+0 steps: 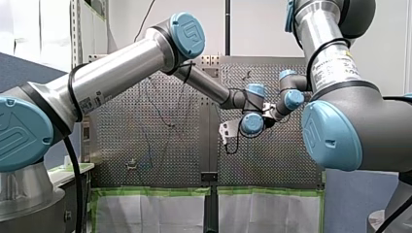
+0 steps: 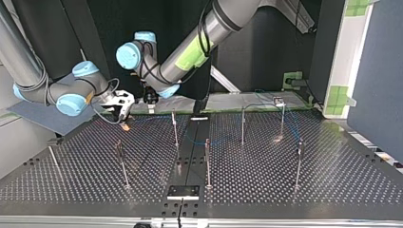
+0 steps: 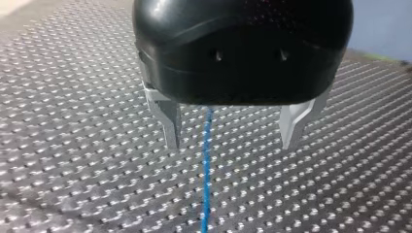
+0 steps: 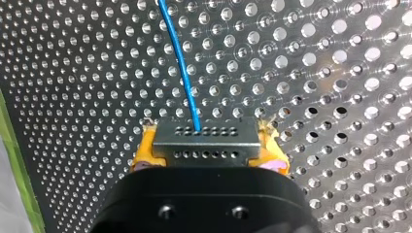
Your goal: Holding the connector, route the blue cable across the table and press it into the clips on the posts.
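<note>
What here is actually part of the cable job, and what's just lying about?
Part of the job: thin blue cable; grey metal connector with rows of holes, gripped in my right arm's yellow-padded jaws; thin metal posts; my left arm's open metal jaws, astride the cable.
Just lying about: flat black plate in the top view's foreground; green tape patches.

The perforated metal table (image 2: pixel 332 180) bears thin upright posts (image 2: pixel 207 161): the nearest stand near my right gripper (image 2: pixel 125 121), the others well apart from it. A blue cable (image 3: pixel 207 165) runs over its surface beneath my left gripper (image 3: pixel 231 144), between its fingers (image 3: pixel 167 121).
</note>
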### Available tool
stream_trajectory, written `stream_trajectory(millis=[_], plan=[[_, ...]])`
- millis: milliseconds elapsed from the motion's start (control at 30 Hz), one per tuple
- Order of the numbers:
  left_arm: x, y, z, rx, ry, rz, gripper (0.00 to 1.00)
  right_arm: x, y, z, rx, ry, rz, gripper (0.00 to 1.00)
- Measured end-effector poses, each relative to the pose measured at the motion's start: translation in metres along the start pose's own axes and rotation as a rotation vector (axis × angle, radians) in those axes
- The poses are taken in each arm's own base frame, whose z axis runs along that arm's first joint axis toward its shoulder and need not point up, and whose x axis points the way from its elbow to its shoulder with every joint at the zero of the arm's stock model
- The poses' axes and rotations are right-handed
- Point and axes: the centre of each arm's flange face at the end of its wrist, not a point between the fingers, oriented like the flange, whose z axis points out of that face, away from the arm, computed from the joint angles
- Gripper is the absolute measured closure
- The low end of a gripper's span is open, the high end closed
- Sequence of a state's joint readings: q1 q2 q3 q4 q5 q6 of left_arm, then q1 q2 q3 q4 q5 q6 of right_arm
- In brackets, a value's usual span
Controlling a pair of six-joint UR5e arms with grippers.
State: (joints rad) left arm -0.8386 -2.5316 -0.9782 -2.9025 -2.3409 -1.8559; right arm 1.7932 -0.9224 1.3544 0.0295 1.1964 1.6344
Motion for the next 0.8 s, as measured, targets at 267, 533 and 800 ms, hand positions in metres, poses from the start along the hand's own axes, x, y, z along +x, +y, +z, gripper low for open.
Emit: stream_trajectory(millis=[267,533,800], plan=[[0.005,0.004,0.005,-0.007,-0.029,-0.033,0.0,0.0,0.001,0.0,0.0,-0.001,0.001,1.0],[0.0,0.015,0.02,-0.027,-0.042,-0.044,0.0,0.0,0.001,0.0,0.002,-0.002,0.0,1.0],[0.003,0.014,0.035,-0.022,-0.036,-0.041,0.0,-0.001,0.001,0.0,0.003,-0.003,-0.001,1.0]])
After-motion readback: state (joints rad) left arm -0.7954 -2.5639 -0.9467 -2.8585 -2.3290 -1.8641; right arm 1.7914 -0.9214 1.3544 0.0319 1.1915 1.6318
